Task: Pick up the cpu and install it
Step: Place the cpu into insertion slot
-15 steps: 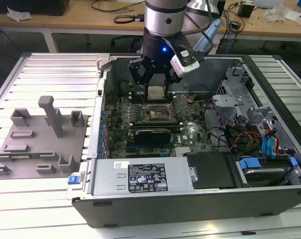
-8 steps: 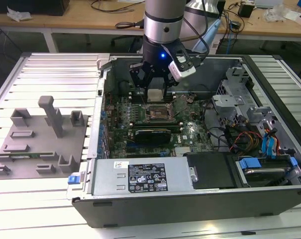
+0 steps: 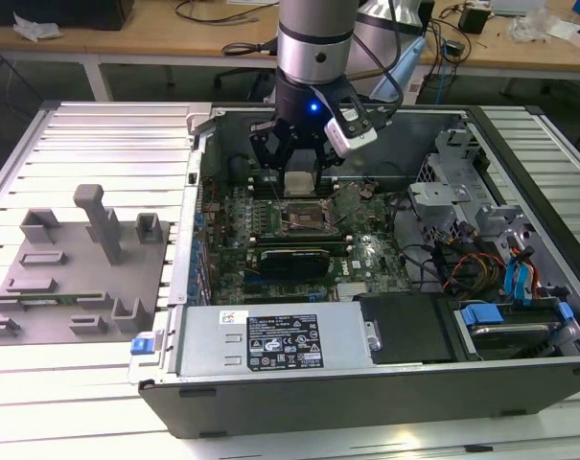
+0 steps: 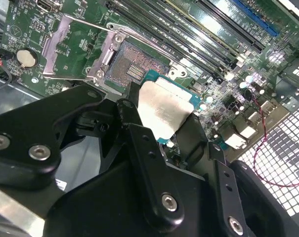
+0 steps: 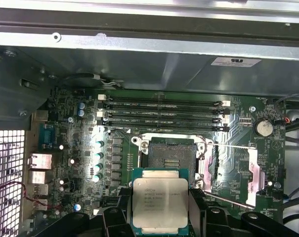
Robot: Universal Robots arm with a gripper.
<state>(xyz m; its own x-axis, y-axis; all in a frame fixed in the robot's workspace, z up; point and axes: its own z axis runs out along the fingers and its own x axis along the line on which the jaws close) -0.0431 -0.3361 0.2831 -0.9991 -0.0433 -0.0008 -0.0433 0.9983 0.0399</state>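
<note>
The hand [image 3: 299, 185] is clamped on the cpu [image 5: 159, 202], holding it flat above the board, near the open socket [image 5: 169, 154], not seated. Install step, I'd say; it calls for the cpu square and level over that socket

Bare socket [image 5: 169, 155] free below the cpu [image 5: 159, 205]; metal frame [image 5: 238, 173] aside, memory slots [image 5: 164, 113] alongside.
</note>
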